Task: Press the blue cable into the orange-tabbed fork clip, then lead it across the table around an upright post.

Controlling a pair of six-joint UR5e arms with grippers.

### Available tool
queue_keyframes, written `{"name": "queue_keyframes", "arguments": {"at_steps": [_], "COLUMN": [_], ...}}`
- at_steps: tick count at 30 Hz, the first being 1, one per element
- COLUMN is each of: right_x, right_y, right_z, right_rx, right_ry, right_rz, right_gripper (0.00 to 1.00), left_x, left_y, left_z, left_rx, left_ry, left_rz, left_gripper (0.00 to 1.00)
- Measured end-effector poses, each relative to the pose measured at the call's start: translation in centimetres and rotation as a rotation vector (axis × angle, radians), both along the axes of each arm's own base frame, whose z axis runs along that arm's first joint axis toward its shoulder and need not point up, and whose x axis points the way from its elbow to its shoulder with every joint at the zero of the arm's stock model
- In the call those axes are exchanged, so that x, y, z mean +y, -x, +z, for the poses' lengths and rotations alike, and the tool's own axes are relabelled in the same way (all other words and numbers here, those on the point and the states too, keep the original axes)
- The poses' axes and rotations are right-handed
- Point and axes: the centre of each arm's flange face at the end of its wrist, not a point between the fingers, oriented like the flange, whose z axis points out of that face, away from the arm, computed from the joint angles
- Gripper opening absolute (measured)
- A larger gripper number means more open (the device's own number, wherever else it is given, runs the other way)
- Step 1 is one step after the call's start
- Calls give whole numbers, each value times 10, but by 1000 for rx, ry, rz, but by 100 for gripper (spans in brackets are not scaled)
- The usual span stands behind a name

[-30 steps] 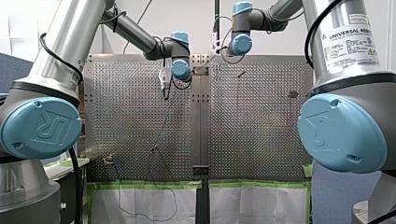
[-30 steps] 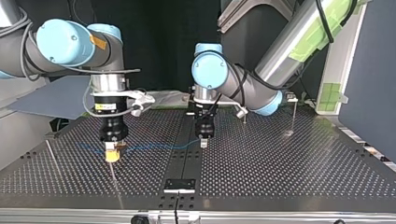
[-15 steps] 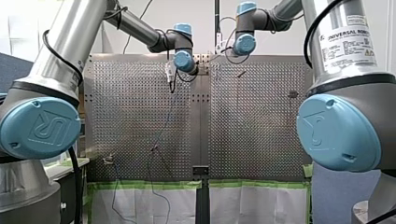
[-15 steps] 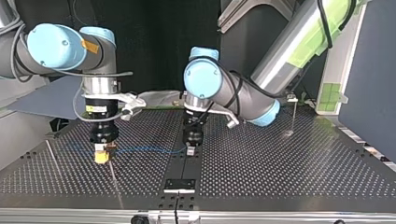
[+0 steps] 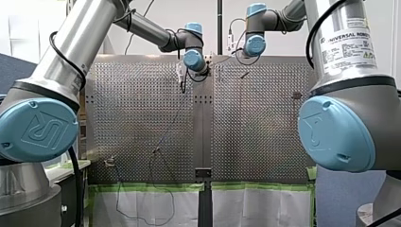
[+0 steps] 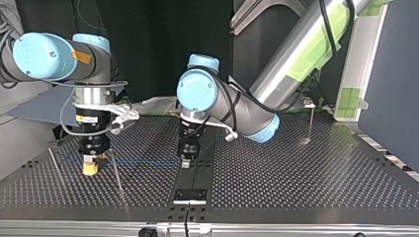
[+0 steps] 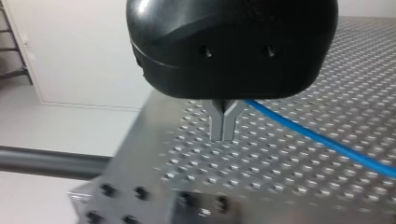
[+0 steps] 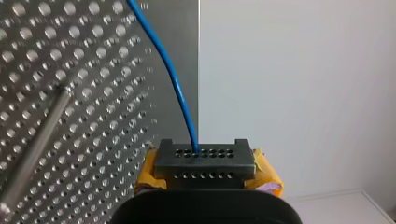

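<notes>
Item 1, blue cable (image 6: 143, 161): you will find it strung just above the perforated table (image 6: 296, 182). In the top view it runs nearly level, from the right gripper (image 6: 90, 168) at that view's left to the left gripper (image 6: 185, 162) over the table's middle seam. It crosses a thin upright post (image 6: 117, 176) just beside the right gripper. You cannot tell from these views on which side of that post it passes.

Item 2, right gripper: yellow pads (image 8: 266, 175) show on either side of its dark tip block. In the right wrist view the cable runs straight into the top of that block, and the claw is clamped on it. A metal rod (image 8: 35, 144) stands on the table beside the gripper.

Item 3, left gripper: black body, metal fingers (image 7: 217, 123) pressed together at the tips in a Y. The cable comes out from behind the fork of the Y and runs off over the table. You cannot tell whether the fingers pinch it.

Item 4, other uprights in the top view: a tall post (image 6: 311, 121) at the far right, well apart from both grippers, and a slim rod (image 6: 55, 165) near the table's left edge.
</notes>
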Motion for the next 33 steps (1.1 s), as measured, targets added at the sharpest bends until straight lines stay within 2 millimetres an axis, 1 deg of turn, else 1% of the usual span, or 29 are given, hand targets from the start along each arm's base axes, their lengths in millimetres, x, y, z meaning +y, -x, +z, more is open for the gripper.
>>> {"name": "queue_keyframes", "arguments": {"at_steps": [9,13,17,22,28,30,33], "right_x": [-14,-20,-25,-31,-36,-41,-47], "right_y": [18,27,35,45,51,57,65], "right_z": [-1,-1,-1,-1,-3,-4,-8], "right_rx": [-7,-9,-10,-14,-15,-16,-17], "right_ry": [-5,-7,-8,-10,-13,-15,-22], "right_rz": [-34,-51,-66,-82,-95,-105,-119], "right_gripper": [0,0,0,0,0,0,0], "left_x": [-7,-10,-21,-37,-55,-60,-66], "left_y": [-5,-9,-13,-20,-28,-29,-29], "left_z": [40,54,50,36,21,21,30], "left_rx": [-61,-81,-66,-31,-3,-5,-21], "left_ry": [58,82,72,52,49,51,63], "left_rz": [-20,-35,-53,-71,-100,-108,-121], "left_gripper": [0,0,0,0,0,0,0]}}
